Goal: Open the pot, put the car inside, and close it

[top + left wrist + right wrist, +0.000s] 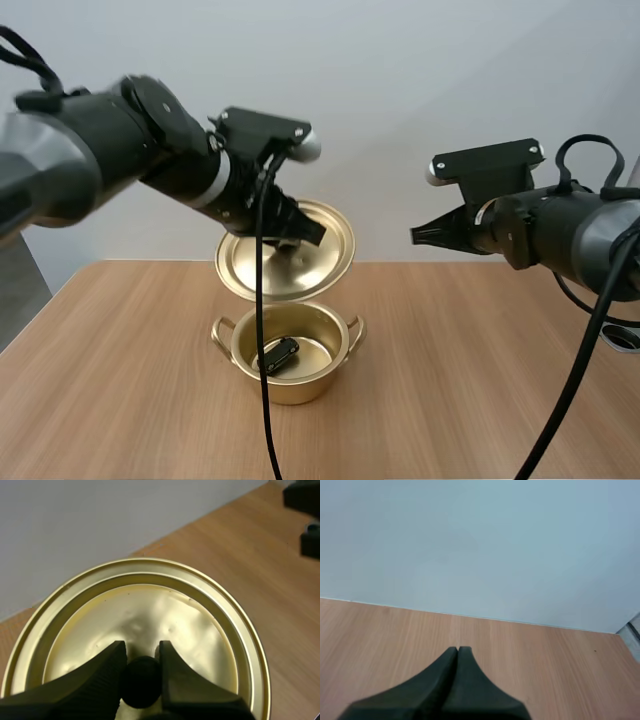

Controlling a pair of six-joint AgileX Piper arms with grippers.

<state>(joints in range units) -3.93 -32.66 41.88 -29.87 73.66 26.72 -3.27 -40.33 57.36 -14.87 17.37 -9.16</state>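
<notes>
High: my left gripper [300, 228] holds the tilted lid [318, 262] over the pot [292, 388] at the middle of the table [480, 380], car [277, 355] inside. Left wrist: fingers [95, 680] pinch its knob [142, 682]. Right wrist: my right gripper [457, 652] is pressed together, empty. Closing step, I judge: level the lid, lower squarely.

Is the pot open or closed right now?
Open. The left gripper holds the lid by its black knob, tilted in the air above the pot, whose mouth is uncovered with the car lying inside.
</notes>
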